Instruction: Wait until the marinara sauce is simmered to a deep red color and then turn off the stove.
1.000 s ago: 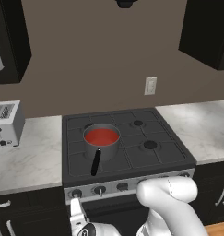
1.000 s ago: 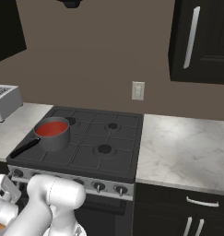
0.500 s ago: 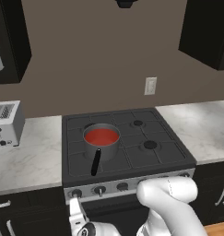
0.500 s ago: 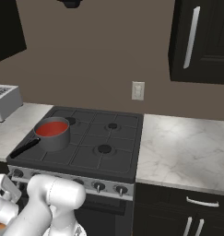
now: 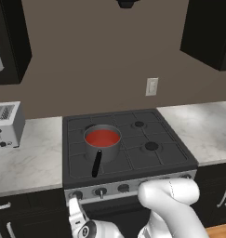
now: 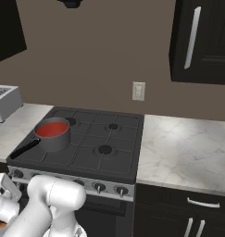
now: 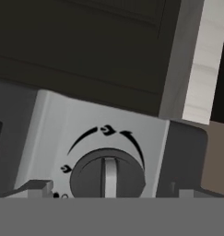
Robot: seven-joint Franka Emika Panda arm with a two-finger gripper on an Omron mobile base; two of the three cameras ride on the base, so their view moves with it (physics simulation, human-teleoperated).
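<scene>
Marble tabletop flanks the stove (image 5: pixel 128 153); marinara sauce (image 5: pixel 102 137) sits red in the saucepan (image 5: pixel 103 144), front-left burner. Gripper (image 5: pixel 75 208) at leftmost knob (image 7: pixel 107 177), fingers apparently spread. Knob looks rigid, smooth; pinch its raised ridge.

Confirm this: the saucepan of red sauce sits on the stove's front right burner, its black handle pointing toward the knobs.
Wrong burner: the saucepan of marinara sauce sits on the stove's front left burner, as the left base view shows. Its black handle does point toward the knobs.
</scene>
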